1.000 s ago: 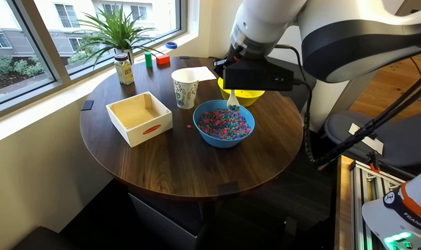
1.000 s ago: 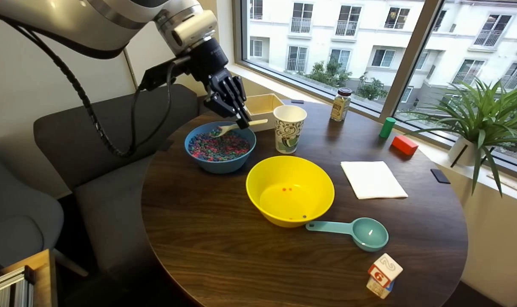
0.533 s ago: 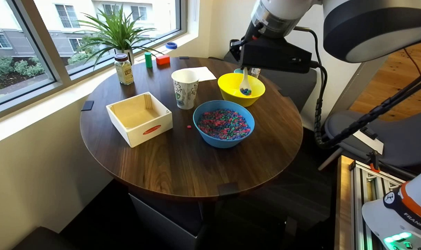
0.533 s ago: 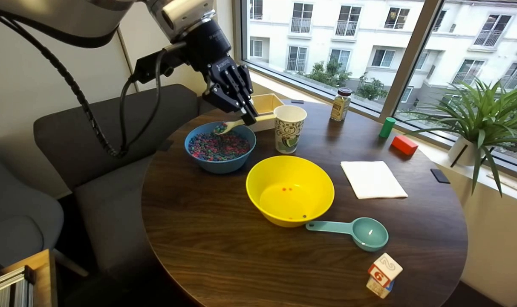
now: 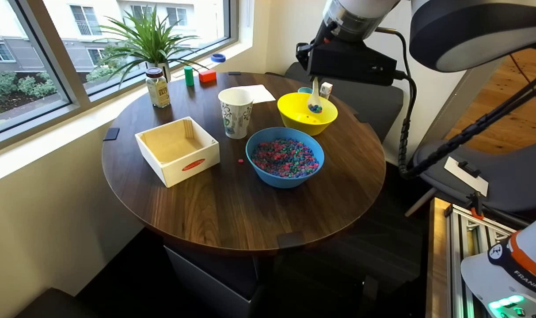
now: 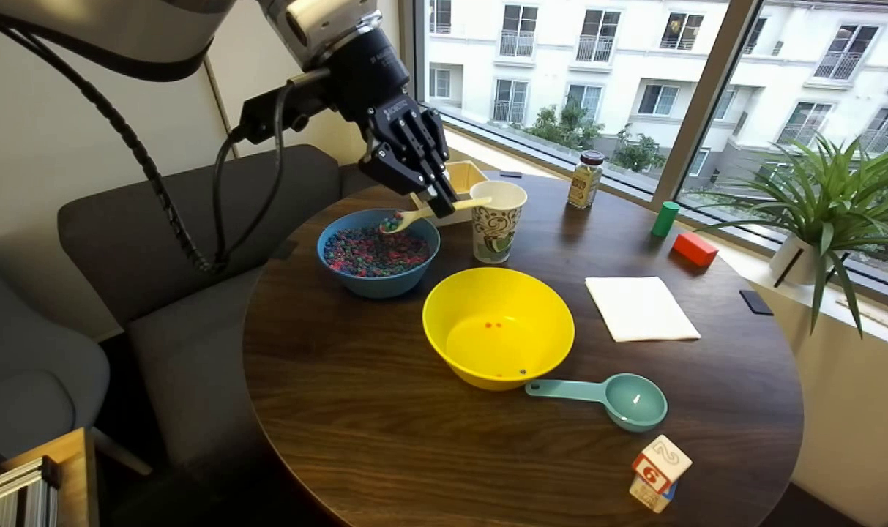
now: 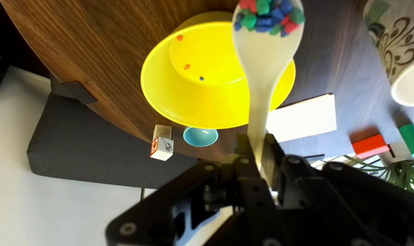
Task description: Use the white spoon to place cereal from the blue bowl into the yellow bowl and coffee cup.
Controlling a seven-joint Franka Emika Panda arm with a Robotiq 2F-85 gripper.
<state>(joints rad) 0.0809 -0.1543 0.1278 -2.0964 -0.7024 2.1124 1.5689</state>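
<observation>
My gripper [image 6: 444,206] is shut on the handle of the white spoon [image 6: 418,215], in the air above the table. The spoon's bowl holds a small heap of multicoloured cereal [image 7: 268,17] and looks roughly level. The blue bowl [image 5: 280,182] holds much cereal [image 5: 285,157]. The yellow bowl [image 6: 451,333] has only a few loose pieces on its floor; in the wrist view [image 7: 200,106] the spoon overlaps it. The patterned coffee cup [image 6: 495,230] stands upright beside both bowls; its inside bottom is hidden. In an exterior view the camera housing hides the fingertips [image 5: 314,78].
A white wooden box [image 5: 190,170] stands near the cup. A napkin [image 6: 641,309], a teal scoop [image 6: 634,402] and letter blocks [image 6: 659,472] lie around the yellow bowl. A jar [image 6: 585,179], a green block [image 6: 665,219] and a red block [image 6: 695,249] stand window-side. One loose piece [image 5: 241,161] lies on the table.
My gripper has risen and moved from over the blue bowl towards the yellow bowl and cup, with the loaded spoon held. In the last half second it shifted only slightly. The bowls and cup have not moved.
</observation>
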